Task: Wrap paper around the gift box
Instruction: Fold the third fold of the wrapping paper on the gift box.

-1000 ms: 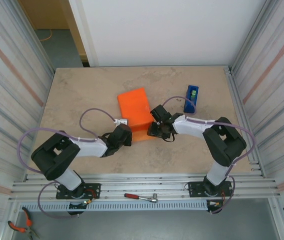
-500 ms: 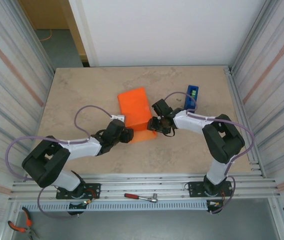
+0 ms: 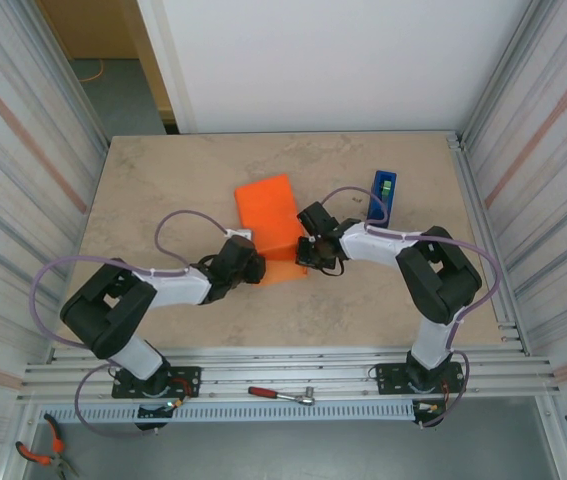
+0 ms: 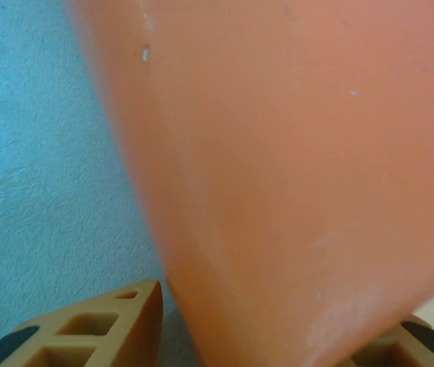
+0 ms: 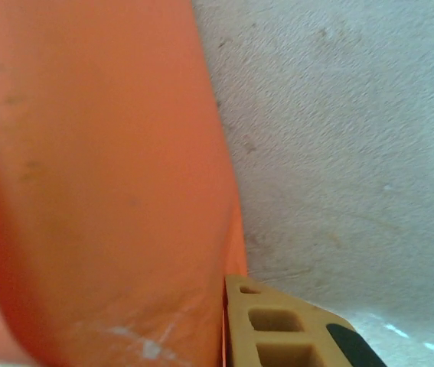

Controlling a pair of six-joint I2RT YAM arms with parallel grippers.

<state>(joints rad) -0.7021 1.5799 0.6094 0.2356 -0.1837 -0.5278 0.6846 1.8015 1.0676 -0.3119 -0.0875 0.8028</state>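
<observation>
At the left, the table [image 3: 143, 190] lies bare from its edge to the middle, so we have open room on that side. The left gripper [image 3: 250, 266] lies low at the near left corner of the paper [image 3: 268, 215]. From the wrist we see its fingers [image 4: 94, 325] standing apart with an orange sheet running down between them, not clamped. The paper sits mid-table, folded into a block with crisp long edges (the gift box is hidden under it), and a flatter flap [image 3: 285, 271] spreads toward the arms. The right gripper [image 3: 309, 251] meets the block's near right corner. One finger [image 5: 278, 330] lies against the paper's edge and the other is covered, so we cannot tell its grip. Further right, a blue tape dispenser [image 3: 382, 196] stands apart from the paper, with the right arm in front of it.
</observation>
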